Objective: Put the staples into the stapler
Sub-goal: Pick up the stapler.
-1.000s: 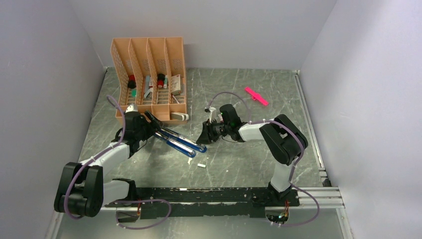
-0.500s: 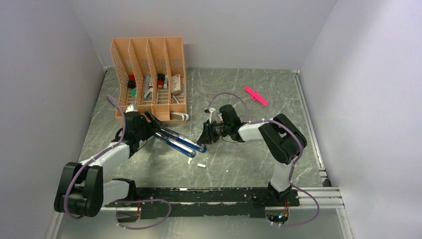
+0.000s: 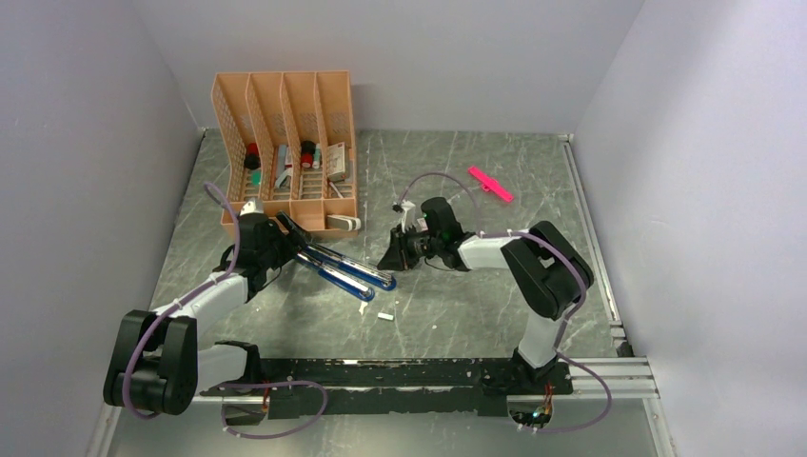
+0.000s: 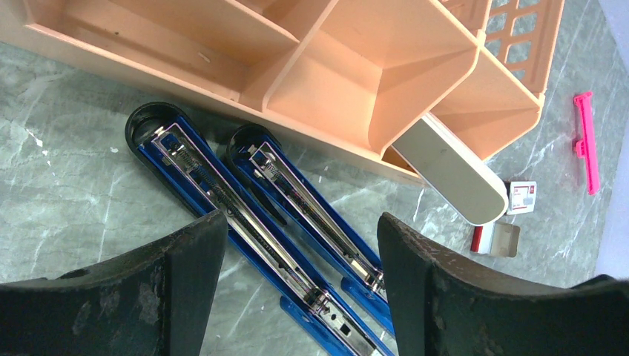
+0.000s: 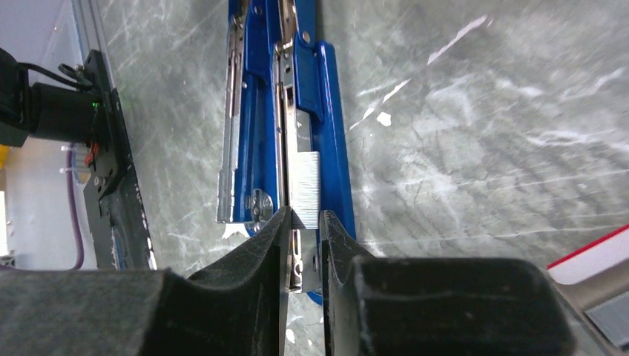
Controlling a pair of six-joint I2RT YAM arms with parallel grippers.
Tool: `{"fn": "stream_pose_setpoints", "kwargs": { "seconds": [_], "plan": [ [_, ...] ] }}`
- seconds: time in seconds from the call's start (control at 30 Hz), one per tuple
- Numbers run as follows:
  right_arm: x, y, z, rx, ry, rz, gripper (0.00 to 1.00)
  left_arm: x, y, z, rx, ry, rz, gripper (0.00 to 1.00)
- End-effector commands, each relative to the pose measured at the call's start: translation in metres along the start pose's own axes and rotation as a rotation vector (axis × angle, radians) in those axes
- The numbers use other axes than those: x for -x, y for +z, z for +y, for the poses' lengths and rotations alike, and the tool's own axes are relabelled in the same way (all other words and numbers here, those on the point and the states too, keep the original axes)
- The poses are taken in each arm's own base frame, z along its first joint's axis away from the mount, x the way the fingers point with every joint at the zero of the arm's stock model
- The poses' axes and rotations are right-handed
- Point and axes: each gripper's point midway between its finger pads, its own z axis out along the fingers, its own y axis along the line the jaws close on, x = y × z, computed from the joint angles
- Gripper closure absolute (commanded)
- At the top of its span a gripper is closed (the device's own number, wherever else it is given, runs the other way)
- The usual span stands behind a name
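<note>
Over one of two open blue staplers (image 5: 330, 111) on the grey marbled bench (image 3: 447, 305), the right pincer (image 5: 303, 221) pinches a short strip of the staples (image 5: 304, 178). The strip's near end is hidden between the two black fingers and its free end lies along the stapler's metal channel; whether it sits fully in the track cannot be told. At the stapler's hinge end the left pincer (image 4: 297, 230) stands wide, a finger on either side of the two staplers, and contact with them cannot be made out. Beyond the stapler stands a peach desk organiser (image 3: 285, 133) of four slots, holding pens and oddments too small to name from above. Nearer the stapler, at the organiser's foot, lies a white oblong case (image 4: 452, 170). Past that is a small pink-and-white box (image 4: 523, 196) with an open cardboard sleeve (image 4: 498, 239), its contents unseen. A pink stick (image 3: 490, 183) lies well apart from the stapler.
</note>
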Motion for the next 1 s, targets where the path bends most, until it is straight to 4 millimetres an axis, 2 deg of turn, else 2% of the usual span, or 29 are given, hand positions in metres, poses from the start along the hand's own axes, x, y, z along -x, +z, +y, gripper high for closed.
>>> {"fn": "stream_pose_setpoints", "kwargs": {
  "seconds": [0.0,0.3,0.53,0.97],
  "plan": [
    [0.031,-0.011,0.002,-0.055,-0.073,-0.081,0.81,0.004,0.000,-0.013,-0.045,0.012,0.000,0.21],
    [0.036,-0.012,0.002,-0.143,-0.133,-0.086,0.83,0.004,0.001,-0.013,-0.045,0.012,0.001,0.21],
    [0.036,-0.004,0.009,-0.380,-0.365,-0.061,0.83,0.003,0.001,-0.012,-0.042,0.012,0.002,0.21],
    [0.035,0.007,0.014,-0.403,-0.452,-0.067,0.84,0.004,0.001,-0.012,-0.043,0.011,-0.002,0.21]
  ]
}}
